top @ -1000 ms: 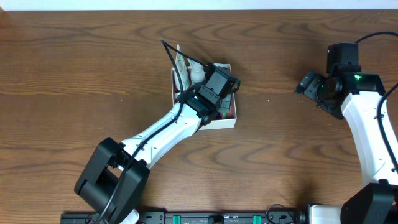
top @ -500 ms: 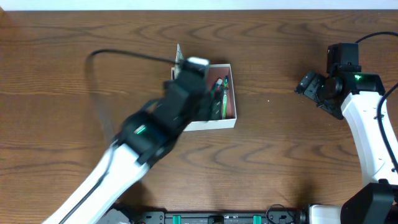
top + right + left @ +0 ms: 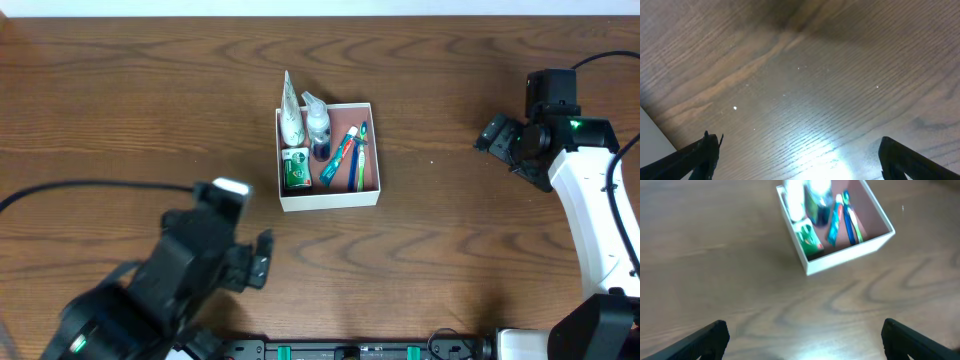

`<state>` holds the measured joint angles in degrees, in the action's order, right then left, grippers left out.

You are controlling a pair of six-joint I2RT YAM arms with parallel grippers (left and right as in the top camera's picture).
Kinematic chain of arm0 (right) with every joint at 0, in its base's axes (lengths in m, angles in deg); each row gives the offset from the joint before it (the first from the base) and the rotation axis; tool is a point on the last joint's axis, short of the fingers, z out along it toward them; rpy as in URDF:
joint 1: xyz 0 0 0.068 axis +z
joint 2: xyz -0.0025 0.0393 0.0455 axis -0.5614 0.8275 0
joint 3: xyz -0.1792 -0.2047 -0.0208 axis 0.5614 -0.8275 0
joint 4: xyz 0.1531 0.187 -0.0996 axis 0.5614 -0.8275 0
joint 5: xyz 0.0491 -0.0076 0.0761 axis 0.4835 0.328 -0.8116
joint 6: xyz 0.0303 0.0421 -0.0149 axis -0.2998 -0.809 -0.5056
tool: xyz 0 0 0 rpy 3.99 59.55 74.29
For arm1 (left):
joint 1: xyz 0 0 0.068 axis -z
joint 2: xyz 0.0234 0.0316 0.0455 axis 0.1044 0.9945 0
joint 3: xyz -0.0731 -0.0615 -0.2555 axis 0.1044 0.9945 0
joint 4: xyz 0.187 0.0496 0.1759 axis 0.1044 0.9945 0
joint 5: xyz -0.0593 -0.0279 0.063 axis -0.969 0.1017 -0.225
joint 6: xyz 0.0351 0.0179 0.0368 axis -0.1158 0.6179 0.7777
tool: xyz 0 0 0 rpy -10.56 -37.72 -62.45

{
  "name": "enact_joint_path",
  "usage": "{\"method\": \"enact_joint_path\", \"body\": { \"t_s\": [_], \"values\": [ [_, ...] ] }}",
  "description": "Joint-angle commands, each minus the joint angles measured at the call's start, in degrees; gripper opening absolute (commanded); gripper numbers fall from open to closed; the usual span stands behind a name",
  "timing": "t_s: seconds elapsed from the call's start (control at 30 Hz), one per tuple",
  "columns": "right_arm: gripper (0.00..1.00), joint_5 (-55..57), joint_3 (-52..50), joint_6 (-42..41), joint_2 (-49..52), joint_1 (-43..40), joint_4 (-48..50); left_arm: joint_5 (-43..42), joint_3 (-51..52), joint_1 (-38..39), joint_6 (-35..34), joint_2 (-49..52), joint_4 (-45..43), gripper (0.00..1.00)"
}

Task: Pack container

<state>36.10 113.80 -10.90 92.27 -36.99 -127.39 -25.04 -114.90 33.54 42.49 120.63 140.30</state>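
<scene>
The left tool [image 3: 260, 258] stands wide and empty over the counter [image 3: 120, 90], well apart from the container [image 3: 330, 198], which lies ahead of it (toothbrushes [image 3: 340, 158], tube [image 3: 290, 112] and bottle [image 3: 318, 128] inside); the right tool [image 3: 493, 138], equally wide, hangs well to the container's right.

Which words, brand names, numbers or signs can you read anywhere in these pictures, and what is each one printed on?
No text can be read in any view.
Green packet in the container: any print is too small and blurred to read.
White tube: any print is too small to read.
Small bottle: no legible label.
Toothbrushes: no lettering can be made out.
</scene>
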Motion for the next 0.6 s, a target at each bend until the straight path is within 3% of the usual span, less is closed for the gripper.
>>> {"method": "enact_joint_path", "body": {
  "t_s": [0.0,0.13,0.27,0.4,0.57],
  "values": [
    [0.99,0.4,0.1,-0.7,0.1,-0.2,-0.1,5.4,1.2,-1.7,0.7,-4.9,-0.3,0.98],
    [0.99,0.4,0.1,-0.7,0.1,-0.2,-0.1,5.2,5.5,-10.0,0.7,-10.4,-5.9,0.98],
    [0.99,0.4,0.1,-0.7,0.1,-0.2,-0.1,0.2,14.1,-20.2,2.1,-15.5,-17.8,0.98],
    [0.99,0.4,0.1,-0.7,0.1,-0.2,-0.1,-10.1,26.1,-29.2,7.3,-20.3,-35.7,0.98],
    [0.99,0.4,0.1,-0.7,0.1,-0.2,-0.1,-16.0,40.9,-34.6,7.4,-23.8,-56.3,0.98]
  ]
}}
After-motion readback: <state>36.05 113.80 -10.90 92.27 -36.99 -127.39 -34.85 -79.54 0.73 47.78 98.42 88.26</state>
